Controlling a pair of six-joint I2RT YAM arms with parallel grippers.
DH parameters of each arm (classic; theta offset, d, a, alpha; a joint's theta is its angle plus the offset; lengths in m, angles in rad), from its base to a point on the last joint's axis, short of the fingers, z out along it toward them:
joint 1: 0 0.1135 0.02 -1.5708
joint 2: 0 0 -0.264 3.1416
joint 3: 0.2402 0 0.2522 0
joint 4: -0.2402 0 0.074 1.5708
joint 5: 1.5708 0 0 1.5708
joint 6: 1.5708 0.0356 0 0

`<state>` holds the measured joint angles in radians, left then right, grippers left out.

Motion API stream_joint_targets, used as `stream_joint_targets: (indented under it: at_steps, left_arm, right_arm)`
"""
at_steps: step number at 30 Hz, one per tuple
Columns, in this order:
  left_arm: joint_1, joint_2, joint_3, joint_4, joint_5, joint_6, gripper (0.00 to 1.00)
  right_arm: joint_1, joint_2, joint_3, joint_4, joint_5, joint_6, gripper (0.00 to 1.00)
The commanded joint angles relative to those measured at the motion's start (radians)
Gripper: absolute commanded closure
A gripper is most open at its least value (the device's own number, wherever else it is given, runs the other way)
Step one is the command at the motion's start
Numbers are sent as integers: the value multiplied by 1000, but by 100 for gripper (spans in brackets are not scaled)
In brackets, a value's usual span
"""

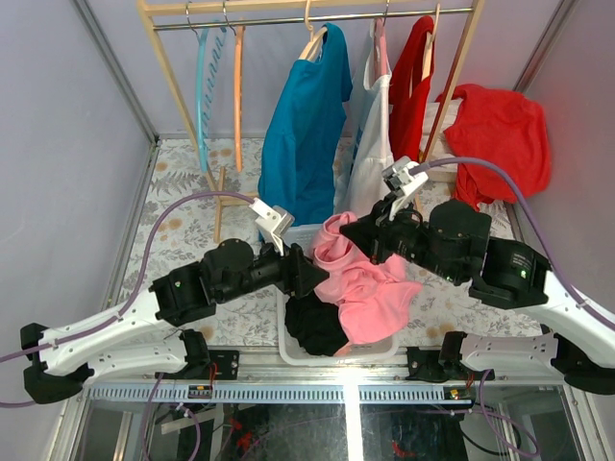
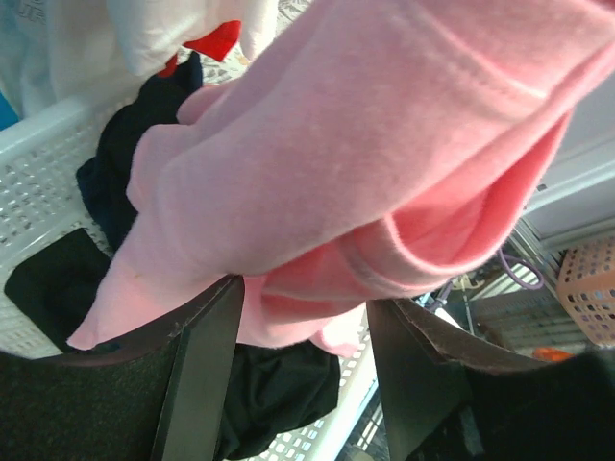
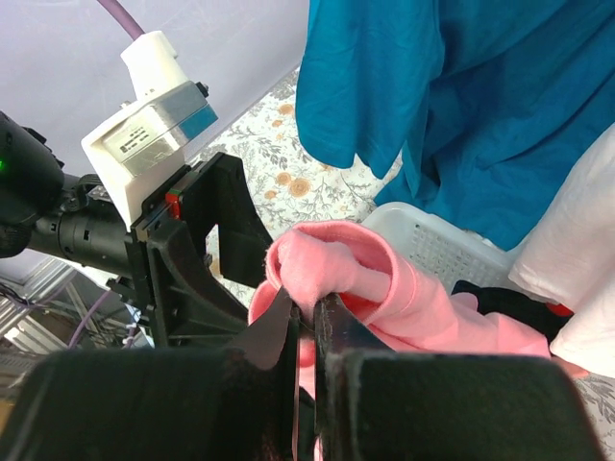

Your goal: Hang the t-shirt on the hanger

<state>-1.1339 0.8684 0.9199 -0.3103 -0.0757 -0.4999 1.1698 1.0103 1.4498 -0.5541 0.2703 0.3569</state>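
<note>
T-shirt (image 1: 370, 283), bubblegum-pink and soft, bunches over the white plastic mesh basket (image 1: 284, 336), one fold clenched in the right pincer (image 3: 306, 315). Left pincer (image 2: 303, 300) is released, fingers apart under hanging fabric. Thin curved orange hanger (image 1: 237, 96) hangs on the wooden-framed rack (image 1: 169, 72) behind.

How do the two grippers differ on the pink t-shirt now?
The right gripper has its jaws shut on a fold of the t-shirt; the left gripper has its jaws apart, cloth merely draped there. Right grips the raised end; left faces the hanging part. Both are over the basket.

Overhead and close wrist cameras apparently share t-shirt (image 1: 375, 293).
</note>
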Motion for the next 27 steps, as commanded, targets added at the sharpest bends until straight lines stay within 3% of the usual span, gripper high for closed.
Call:
stream_joint_targets:
  at_steps: [1, 12, 18, 22, 25, 27]
  left_arm:
    - [-9, -7, 31, -6, -102, 42, 47]
    - [-10, 24, 66, -16, -143, 69, 48]
    - [-12, 71, 84, 92, 4, 77, 47]
    - [-20, 91, 85, 122, 21, 69, 48]
    - [-25, 102, 83, 140, 12, 61, 61]
    - [-32, 110, 86, 141, -7, 55, 78]
  right_arm:
    - [4, -38, 38, 55, 17, -19, 100]
    - [4, -49, 18, 70, 17, -30, 100]
    - [4, -40, 15, 82, 16, -35, 100]
    - [4, -38, 14, 85, 18, -37, 100]
    - [4, -38, 13, 91, 18, -38, 100]
    - [4, -36, 11, 95, 14, -37, 100]
